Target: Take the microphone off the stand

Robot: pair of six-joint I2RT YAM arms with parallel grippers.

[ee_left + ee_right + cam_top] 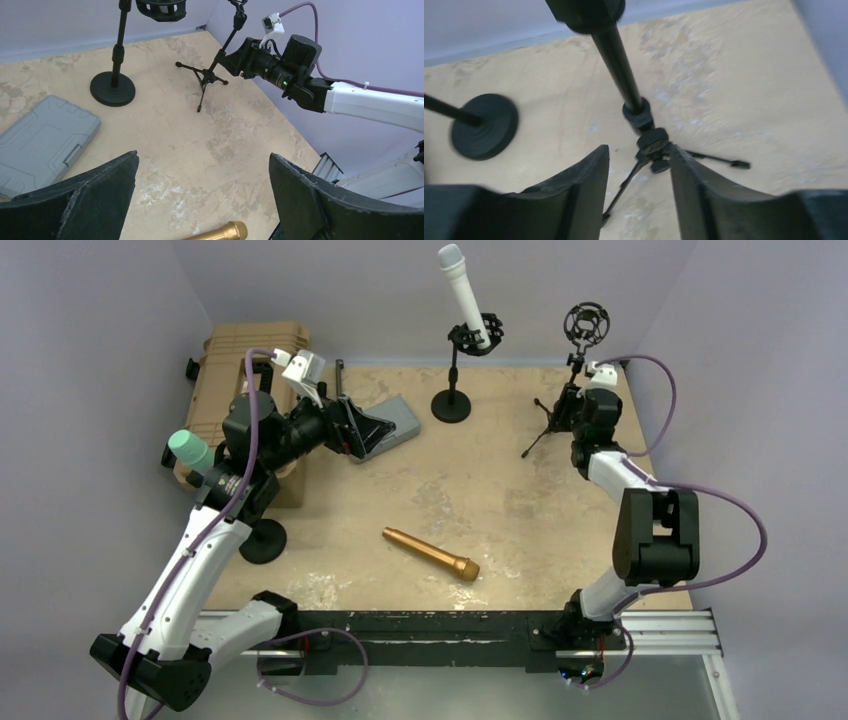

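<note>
A white microphone sits tilted in the clip of a black round-base stand at the back centre. A mint-headed microphone stands on another round-base stand at the left. A gold microphone lies loose on the table and also shows in the left wrist view. My left gripper is open and empty above the table. My right gripper is open, its fingers on either side of the hub of an empty tripod stand, not gripping it.
The tripod stand's empty shock mount is at the back right. A grey case lies at the back left beside a tan hard case. The round-base stand also shows in both wrist views.
</note>
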